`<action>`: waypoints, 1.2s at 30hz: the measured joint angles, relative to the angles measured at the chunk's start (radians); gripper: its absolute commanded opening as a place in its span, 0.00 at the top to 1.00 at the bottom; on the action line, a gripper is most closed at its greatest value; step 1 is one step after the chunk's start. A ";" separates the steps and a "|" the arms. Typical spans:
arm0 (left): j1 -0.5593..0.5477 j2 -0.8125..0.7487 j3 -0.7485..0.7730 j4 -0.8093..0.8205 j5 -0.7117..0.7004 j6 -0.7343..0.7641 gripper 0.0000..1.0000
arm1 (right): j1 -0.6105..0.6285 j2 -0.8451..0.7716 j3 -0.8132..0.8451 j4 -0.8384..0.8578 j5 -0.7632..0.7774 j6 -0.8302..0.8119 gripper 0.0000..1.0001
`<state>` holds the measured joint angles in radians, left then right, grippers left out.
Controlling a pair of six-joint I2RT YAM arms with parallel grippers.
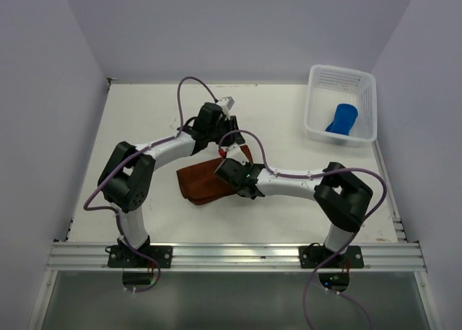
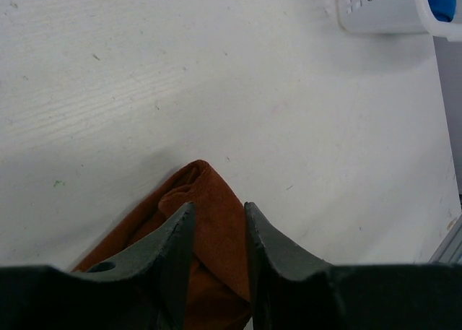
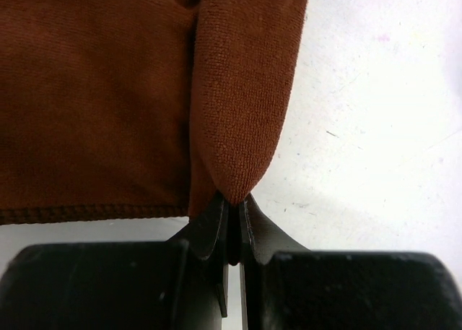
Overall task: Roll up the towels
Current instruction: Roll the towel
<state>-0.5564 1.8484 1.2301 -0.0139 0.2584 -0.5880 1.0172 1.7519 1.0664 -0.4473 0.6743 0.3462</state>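
Jaws of right gripper (image 3: 232, 200) clamped on tip of rust-brown towel (image 3: 108, 92) fold. Jaws of left gripper (image 2: 219, 209) apart, astride same towel's corner. Blue towel (image 1: 342, 118), rolled, lies in basket (image 1: 339, 74), well apart from both.

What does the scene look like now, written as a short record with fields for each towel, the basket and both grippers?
blue towel: rolled up, inside the white basket
white basket: far right part of the table
brown towel: on the table between the two arms, folded over, not yet rolled
left gripper: jaws apart, over a corner of the brown towel
right gripper: shut, pinching a folded edge of the brown towel
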 measured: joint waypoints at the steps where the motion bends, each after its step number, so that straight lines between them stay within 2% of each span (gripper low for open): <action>1: 0.000 0.000 -0.002 0.000 0.001 0.000 0.62 | 0.010 0.010 0.013 -0.011 0.017 -0.002 1.00; 11: 0.000 -0.006 -0.019 -0.003 0.008 0.004 0.63 | 0.116 0.137 0.142 -0.093 0.124 -0.037 1.00; 21: 0.000 -0.040 -0.077 0.002 0.024 0.006 0.67 | 0.141 0.259 0.208 -0.138 0.154 -0.060 1.00; 27: -0.003 -0.090 -0.103 0.002 0.023 0.024 0.73 | 0.143 0.272 0.224 -0.149 0.155 -0.072 1.00; 31: -0.012 -0.112 -0.103 0.002 0.022 0.038 0.85 | 0.143 0.283 0.236 -0.159 0.155 -0.078 1.00; 36: -0.014 -0.117 -0.125 0.043 0.072 0.049 0.93 | 0.144 0.291 0.243 -0.167 0.159 -0.082 1.00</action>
<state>-0.5705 1.7317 1.1049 0.0296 0.3309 -0.5392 1.1614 2.0430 1.3090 -0.6140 0.8333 0.2638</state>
